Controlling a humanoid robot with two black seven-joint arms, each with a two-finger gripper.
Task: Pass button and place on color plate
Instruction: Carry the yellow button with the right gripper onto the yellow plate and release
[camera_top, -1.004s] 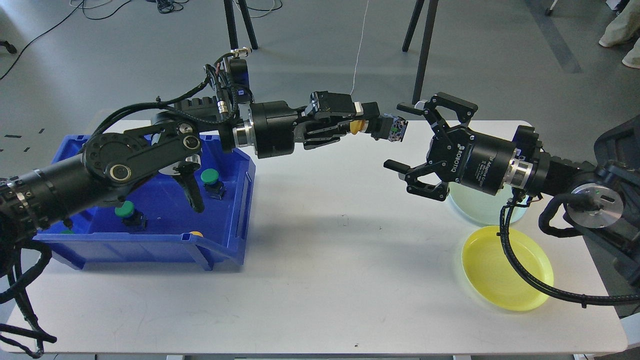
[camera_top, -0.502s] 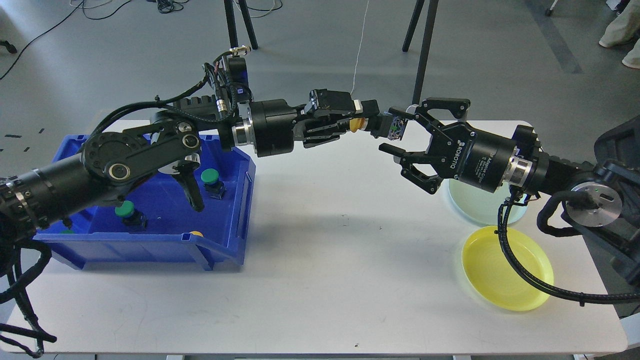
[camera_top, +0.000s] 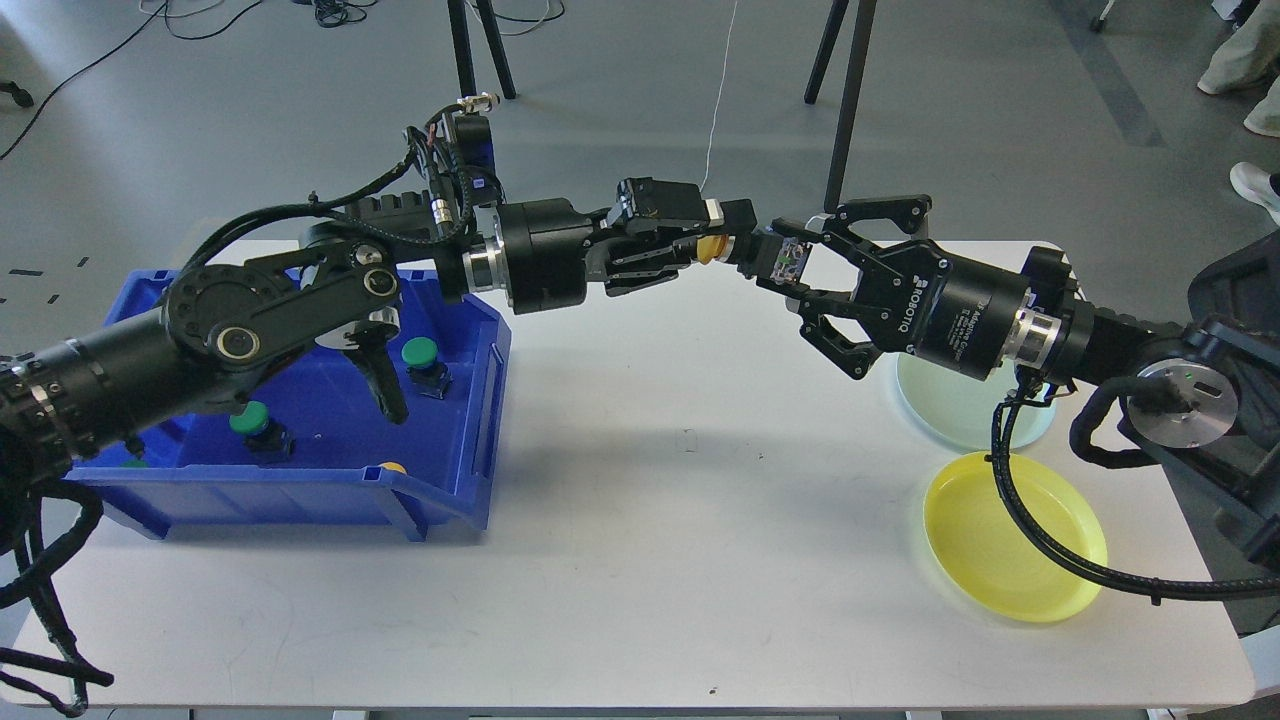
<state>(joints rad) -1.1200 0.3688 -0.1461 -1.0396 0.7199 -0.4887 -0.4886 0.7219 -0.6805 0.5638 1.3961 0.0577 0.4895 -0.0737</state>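
"ROBOTIQ" (white) on right gripper (camera_top: 800, 262)

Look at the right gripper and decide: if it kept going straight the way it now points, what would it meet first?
The right gripper points left toward the yellow-capped button held by the left gripper. It would probably meet the button's black body first; its open fingers already seem to flank it, though depth is unclear.
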